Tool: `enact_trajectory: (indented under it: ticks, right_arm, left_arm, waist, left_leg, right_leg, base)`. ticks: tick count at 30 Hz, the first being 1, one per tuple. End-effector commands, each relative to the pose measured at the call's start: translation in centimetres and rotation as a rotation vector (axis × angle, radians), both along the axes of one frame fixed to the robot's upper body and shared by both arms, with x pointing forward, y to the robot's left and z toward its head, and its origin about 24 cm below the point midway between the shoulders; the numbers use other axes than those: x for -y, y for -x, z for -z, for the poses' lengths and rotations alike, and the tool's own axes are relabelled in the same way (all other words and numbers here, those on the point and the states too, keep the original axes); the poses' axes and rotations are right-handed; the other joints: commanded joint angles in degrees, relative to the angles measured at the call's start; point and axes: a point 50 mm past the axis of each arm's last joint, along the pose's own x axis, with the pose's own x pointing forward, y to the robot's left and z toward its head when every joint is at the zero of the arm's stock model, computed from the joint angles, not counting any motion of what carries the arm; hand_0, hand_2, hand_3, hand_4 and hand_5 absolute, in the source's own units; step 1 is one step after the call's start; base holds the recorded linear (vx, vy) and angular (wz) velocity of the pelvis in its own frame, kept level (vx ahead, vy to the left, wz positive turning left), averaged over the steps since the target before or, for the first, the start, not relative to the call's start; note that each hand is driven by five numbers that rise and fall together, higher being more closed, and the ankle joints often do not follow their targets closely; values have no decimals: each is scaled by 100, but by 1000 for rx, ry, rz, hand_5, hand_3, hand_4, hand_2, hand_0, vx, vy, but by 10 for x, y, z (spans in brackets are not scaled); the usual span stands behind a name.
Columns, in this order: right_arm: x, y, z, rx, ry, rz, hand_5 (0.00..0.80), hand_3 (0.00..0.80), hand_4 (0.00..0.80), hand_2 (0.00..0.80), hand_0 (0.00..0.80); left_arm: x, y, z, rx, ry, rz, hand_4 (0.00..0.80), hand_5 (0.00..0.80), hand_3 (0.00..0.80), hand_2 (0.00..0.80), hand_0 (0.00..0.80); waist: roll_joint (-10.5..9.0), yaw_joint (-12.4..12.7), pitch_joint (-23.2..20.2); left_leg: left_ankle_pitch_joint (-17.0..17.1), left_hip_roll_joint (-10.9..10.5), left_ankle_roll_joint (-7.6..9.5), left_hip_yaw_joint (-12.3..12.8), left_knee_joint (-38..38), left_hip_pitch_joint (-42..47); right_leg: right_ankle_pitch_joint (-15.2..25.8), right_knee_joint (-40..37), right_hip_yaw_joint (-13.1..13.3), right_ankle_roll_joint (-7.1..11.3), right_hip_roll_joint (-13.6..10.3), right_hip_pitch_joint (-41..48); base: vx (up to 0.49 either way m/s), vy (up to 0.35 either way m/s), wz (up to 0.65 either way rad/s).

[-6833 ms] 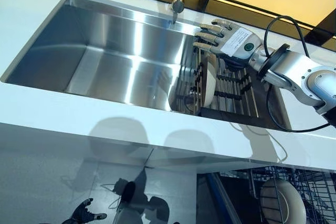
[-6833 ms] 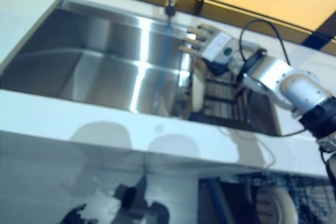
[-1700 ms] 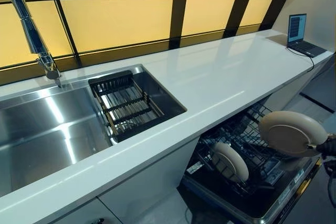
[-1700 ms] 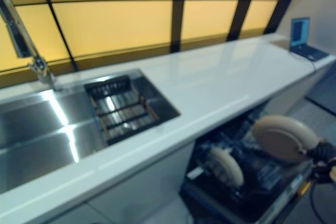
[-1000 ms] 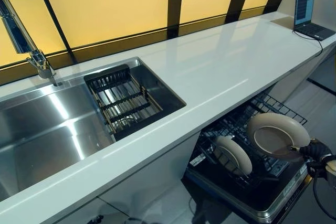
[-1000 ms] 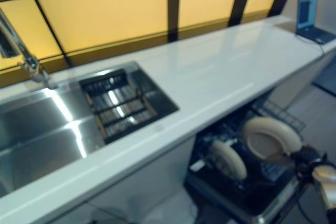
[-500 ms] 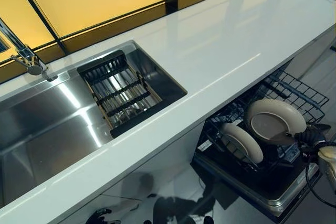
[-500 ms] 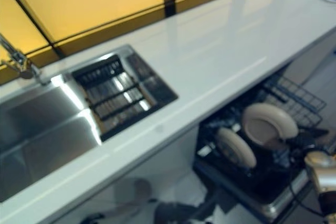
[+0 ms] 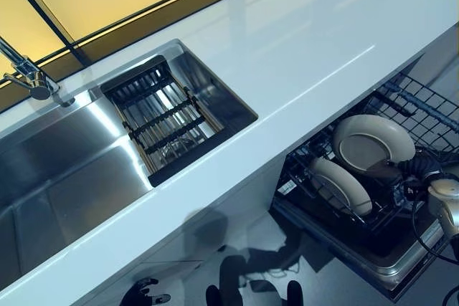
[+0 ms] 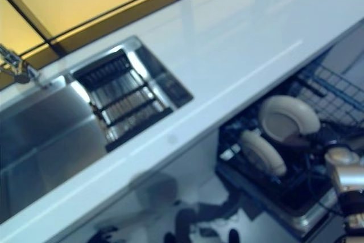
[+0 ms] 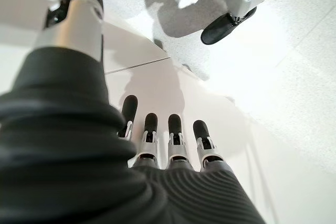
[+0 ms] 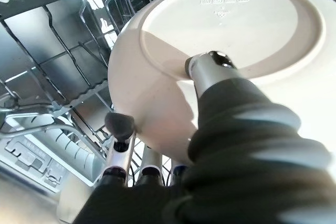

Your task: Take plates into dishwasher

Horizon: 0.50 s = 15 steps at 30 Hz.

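A: Eye views?
B: Right hand (image 9: pixel 419 173) holds plate (image 9: pixel 371 141) over the rack (image 9: pixel 423 109), just behind plate 2 (image 9: pixel 343 185), which stands slotted already. Sink (image 9: pixel 64 177) and its tray (image 9: pixel 161 120) hold no plates.
A: Left wrist?
B: Left hand (image 11: pixel 168 140) hangs over floor, fingers straight, holding nothing.
A: Right wrist?
B: Thumb (image 12: pixel 210 69) on the plate's (image 12: pixel 231 40) underside, fingers (image 12: pixel 119 129) under its rim: pinched tight, tines (image 12: pixel 79 95) below.
A: Step?
B: Placing, I judge. Next: lower the edge between tines, keep it upright, clear of plate 2, then let go.
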Motion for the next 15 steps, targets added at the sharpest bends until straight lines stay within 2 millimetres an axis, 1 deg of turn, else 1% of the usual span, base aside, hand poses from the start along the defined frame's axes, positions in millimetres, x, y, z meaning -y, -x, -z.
enact_trajectory:
  ticks: [1,10,15]
  right_arm:
    - [9,-10,-51,62,154,12,800,800,800,800,800]
    - [13,-12,-48,-16,191,14,800,800,800,800,800]
    - [16,-13,-39,-96,213,22,800,800,800,800,800]
  left_arm:
    - [-2,-31,-17,142,1,-29,0,0,0,0,0]
    - [0,-37,-20,170,10,-47,0,0,0,0,0]
    - [3,-40,-21,183,18,-54,0,0,0,0,0]
  waist:
    - [-205,183,8]
    - [-133,196,101]
    - [-56,210,167]
  left_leg:
    - [-143,-406,189,-273,-24,-79]
    - [-116,-422,185,-271,-24,-144]
    - [-86,-429,168,-274,-24,-196]
  right_leg:
    - [87,466,-255,-51,327,-430]
    - [93,506,-271,-61,317,-528]
    - [105,523,-292,-58,292,-596]
  base:
    - [0,0,0]
    - [-4,0,0]
    - [-14,3,0]
